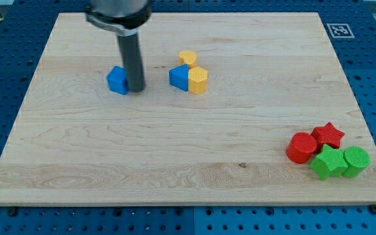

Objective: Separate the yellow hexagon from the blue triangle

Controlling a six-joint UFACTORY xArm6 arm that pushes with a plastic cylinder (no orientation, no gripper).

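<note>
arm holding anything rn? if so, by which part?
Nothing is held; there is no pincer, only a rod. My tip rests on the wooden board against the right side of the left blue block, left of the blue triangle and yellow hexagon.

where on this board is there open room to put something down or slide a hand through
Free: the whole middle and the view's bottom left of the board, below my tip; also the top right corner. Crowded: my tip against the blue block; blue triangle touching yellow hexagon; the red and green cluster at bottom right.
</note>
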